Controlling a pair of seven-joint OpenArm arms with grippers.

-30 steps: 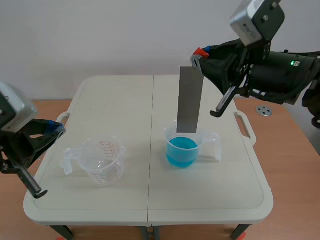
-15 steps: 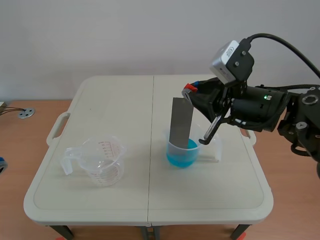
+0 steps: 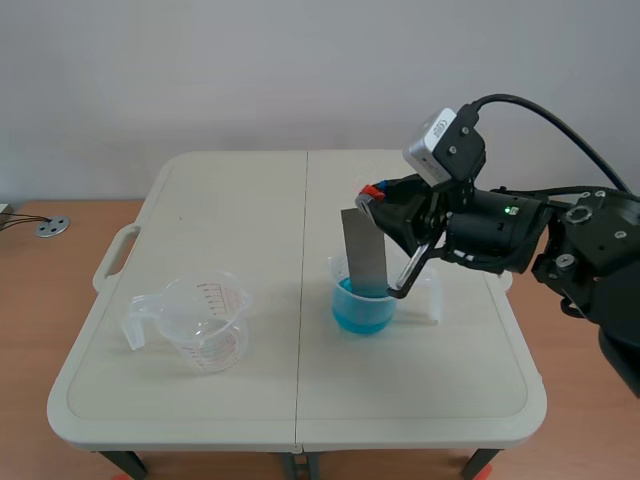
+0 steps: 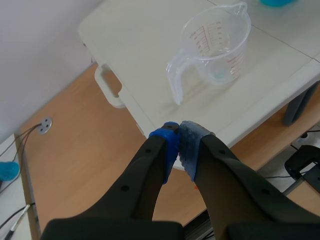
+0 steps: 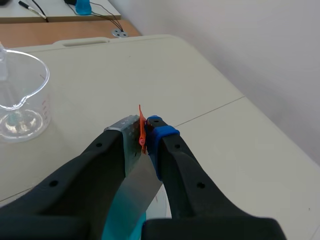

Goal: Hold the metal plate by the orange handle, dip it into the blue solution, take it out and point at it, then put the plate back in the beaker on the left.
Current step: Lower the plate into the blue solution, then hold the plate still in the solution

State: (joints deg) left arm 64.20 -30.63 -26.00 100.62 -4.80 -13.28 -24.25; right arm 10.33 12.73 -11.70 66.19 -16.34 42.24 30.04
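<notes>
Now the right gripper (image 3: 374,194) clamps the orange handle (image 5: 141,129), the metal plate's (image 3: 365,252) lower end inside the beaker (image 3: 337,266) of blue solution (image 3: 362,312); lower it straight and slowly, keeping clear of the beaker wall.

Scene view: high, frontal, whole table (image 3: 250,220). 2 wrist views: close, downward, sharing clear beaker (image 4: 215,47).

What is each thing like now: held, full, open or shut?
Grey metal plate with orange handle: held, lower end in blue beaker
Clear beaker of blue solution: upright, partly full
Clear measuring beaker, left: upright, without plate
Right hand: shut on the plate
Left hand: shut, empty
</notes>
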